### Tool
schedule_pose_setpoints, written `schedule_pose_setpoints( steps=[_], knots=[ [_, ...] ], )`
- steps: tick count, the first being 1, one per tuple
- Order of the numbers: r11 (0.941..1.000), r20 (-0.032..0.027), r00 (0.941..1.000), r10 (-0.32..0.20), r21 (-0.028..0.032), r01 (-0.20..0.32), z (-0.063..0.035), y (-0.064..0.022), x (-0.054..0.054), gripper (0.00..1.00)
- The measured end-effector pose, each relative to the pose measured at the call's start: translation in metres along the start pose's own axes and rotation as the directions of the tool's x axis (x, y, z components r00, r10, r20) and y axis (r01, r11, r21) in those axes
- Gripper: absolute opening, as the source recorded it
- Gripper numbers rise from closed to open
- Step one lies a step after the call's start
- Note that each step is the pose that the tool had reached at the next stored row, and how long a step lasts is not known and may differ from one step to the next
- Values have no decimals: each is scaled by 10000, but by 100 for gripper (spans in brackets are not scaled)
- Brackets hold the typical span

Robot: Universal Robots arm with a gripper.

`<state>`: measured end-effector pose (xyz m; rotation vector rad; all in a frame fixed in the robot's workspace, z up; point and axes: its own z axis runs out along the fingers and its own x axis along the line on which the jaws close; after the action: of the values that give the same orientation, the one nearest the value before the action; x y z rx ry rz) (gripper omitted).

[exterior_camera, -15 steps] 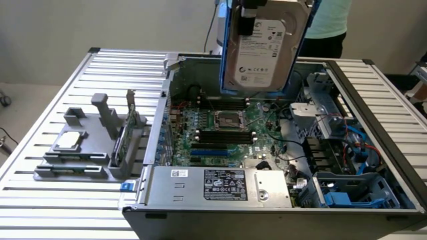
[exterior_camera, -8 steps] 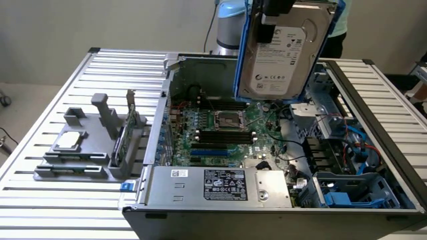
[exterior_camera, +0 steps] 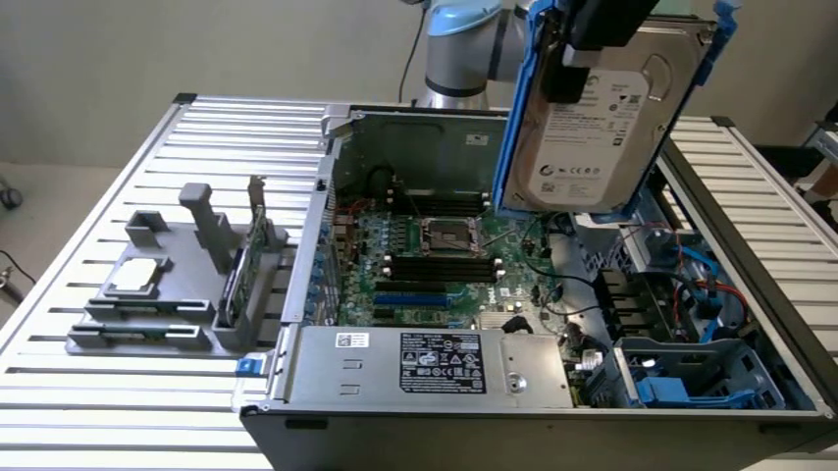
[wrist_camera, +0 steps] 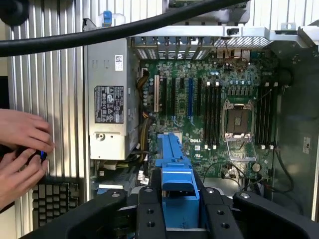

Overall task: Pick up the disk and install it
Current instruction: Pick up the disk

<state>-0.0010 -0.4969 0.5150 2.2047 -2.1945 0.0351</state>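
Observation:
The disk (exterior_camera: 609, 118), a silver-grey hard drive with a white label and blue side rails, hangs tilted on edge above the back right of the open computer case (exterior_camera: 524, 432). My gripper (exterior_camera: 596, 39) is shut on it from above. In the wrist view the black fingers (wrist_camera: 151, 209) clamp the blue rail of the disk (wrist_camera: 174, 159), with the green motherboard (wrist_camera: 219, 114) beyond it. A blue drive bay (exterior_camera: 681, 378) sits in the case's near right corner.
The silver power supply box (exterior_camera: 419, 363) fills the case's near left. A grey fixture (exterior_camera: 171, 285) with a small silver square piece (exterior_camera: 137, 275) stands on the slatted table at the exterior view's left. A person's hands (wrist_camera: 20, 149) work beside a keyboard (wrist_camera: 52, 196).

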Motion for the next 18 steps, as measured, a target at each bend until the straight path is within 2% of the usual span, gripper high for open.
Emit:
schedule_pose_setpoints(
  steps=[18],
  knots=[
    [10000, 0, 10000, 2, -1, -2, 40, -606, 460, 32]
  ],
)
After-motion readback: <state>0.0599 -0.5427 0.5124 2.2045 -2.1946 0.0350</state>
